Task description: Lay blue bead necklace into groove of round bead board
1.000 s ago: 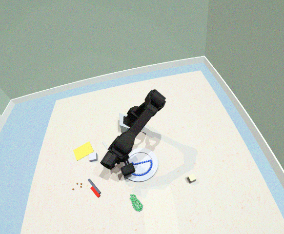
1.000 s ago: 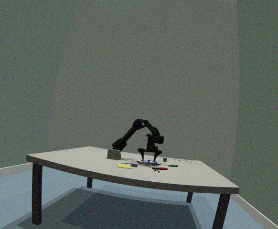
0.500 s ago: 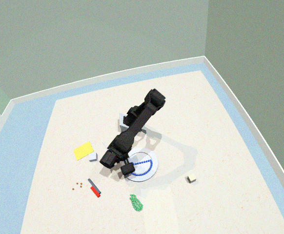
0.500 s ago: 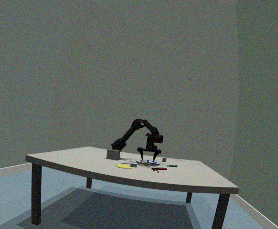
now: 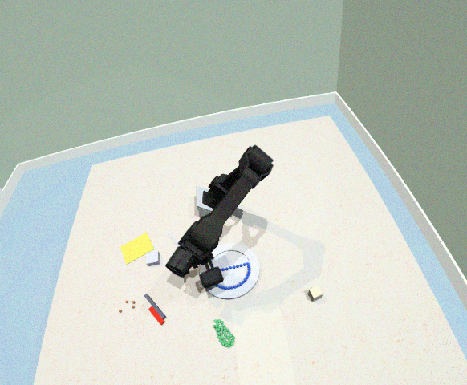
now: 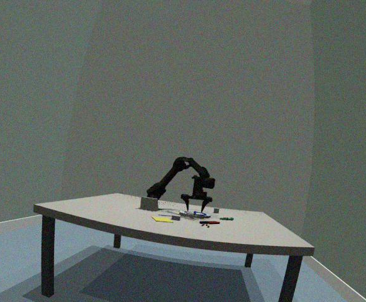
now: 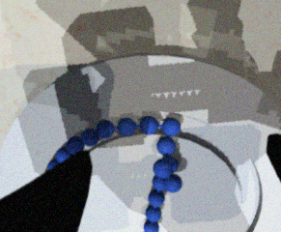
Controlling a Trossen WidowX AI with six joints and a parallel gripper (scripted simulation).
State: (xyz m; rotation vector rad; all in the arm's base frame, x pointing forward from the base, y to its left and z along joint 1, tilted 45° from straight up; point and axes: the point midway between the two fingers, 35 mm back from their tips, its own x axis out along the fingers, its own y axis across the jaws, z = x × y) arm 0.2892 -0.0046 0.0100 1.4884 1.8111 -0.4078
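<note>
The round white bead board (image 5: 254, 271) (image 7: 10, 155) lies flat under my gripper. The blue bead necklace (image 5: 249, 271) (image 7: 126, 127) lies on it. In the wrist view one run of beads curves along the groove at the upper left. At a sharp corner the beads turn inward and run across the inner disc, with a small bunch just below the corner. The groove to the right of that corner shows no beads. My gripper (image 6: 195, 211) (image 7: 178, 151) is open and empty, its fingertips wide apart and low over the board. The arm hides the necklace's left part in the top view.
A green bead necklace (image 5: 224, 333) (image 6: 226, 218) lies in front of the board. A yellow sheet (image 5: 137, 248) (image 6: 162, 219), a pale block (image 5: 152, 257), a red bar (image 5: 156, 315), a dark bar (image 5: 155, 305) and several brown beads lie left. A cream cube (image 5: 314, 292) stands right.
</note>
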